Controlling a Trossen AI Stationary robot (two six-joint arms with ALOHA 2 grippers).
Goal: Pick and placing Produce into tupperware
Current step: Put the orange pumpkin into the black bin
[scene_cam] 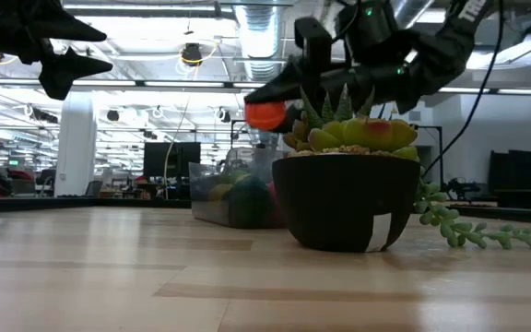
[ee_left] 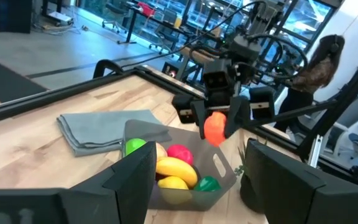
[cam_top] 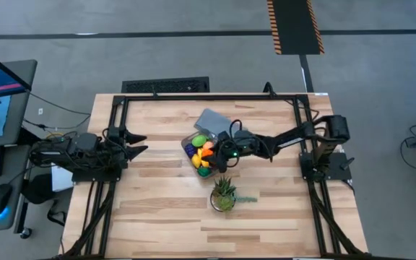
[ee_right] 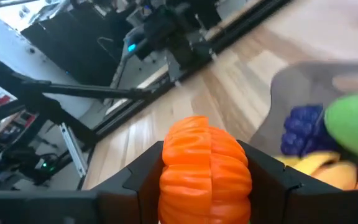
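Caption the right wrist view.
Right gripper holding an orange toy pumpkin above the tupperware of produce.

The bench (cam_top: 157, 217) is a pale butcher-block top of glued wood strips, edged by a black metal frame (cam_top: 208, 97) along its far side and both flanks. 3 things sit directly on it, all clustered near the middle. There's the clear tupperware (cam_top: 193, 141), loaded with toy produce (cam_top: 201, 140). Touching its far side lies a folded grey-blue cloth (cam_top: 213, 120), angled against the grain. On the near side of the tub, close by but apart, stands a small dark pot holding a spiky green plant (cam_top: 223, 195), one trailing sprig (cam_top: 245, 199) resting on the wood.
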